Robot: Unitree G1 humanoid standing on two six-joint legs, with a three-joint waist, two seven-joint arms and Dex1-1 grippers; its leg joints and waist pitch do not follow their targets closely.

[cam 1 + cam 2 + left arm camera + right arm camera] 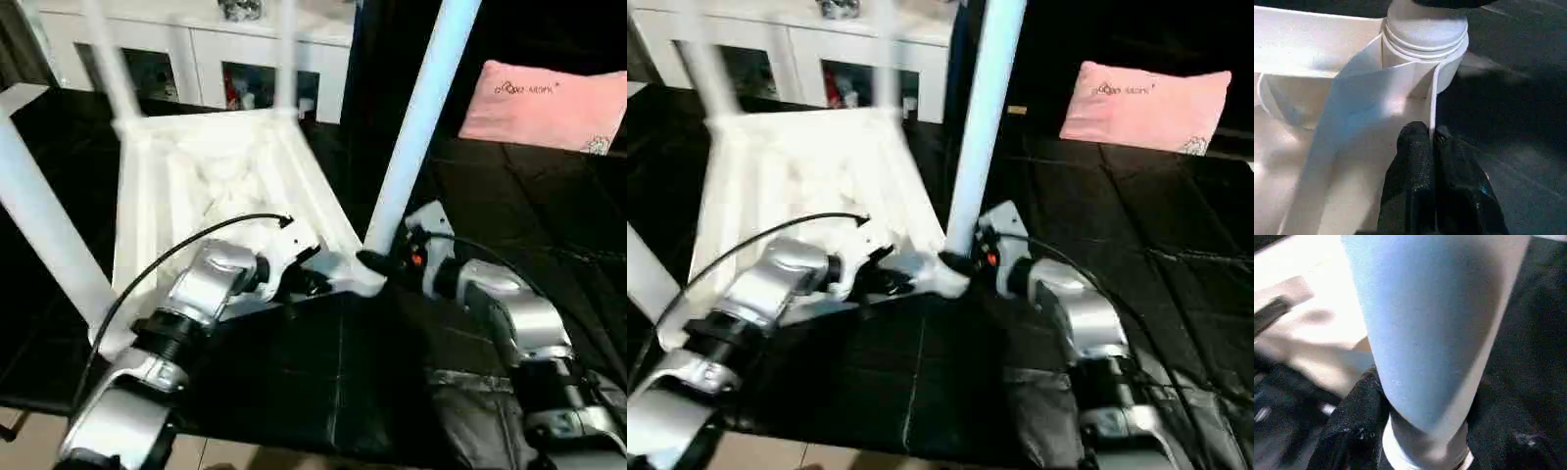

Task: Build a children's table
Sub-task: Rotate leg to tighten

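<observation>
The white tabletop point(196, 176) lies upside down on a black surface, ribbed underside up. A long white leg point(416, 127) stands upright in its near right corner socket point(1425, 34). My left gripper point(313, 279) is shut on the thin rim wall just beside that socket, and its black fingers point(1413, 161) pinch the wall from both sides. My right gripper point(377, 262) is at the foot of this leg with a black finger point(1352, 426) pressed against each side of it. Other legs point(44, 235) rise from the far and left corners.
A pink pillow point(544, 103) lies at the far right on the black surface. Behind the tabletop stands a white glass-door cabinet point(196, 49). The black surface's front edge point(294, 436) runs close to my arms, with light floor below it.
</observation>
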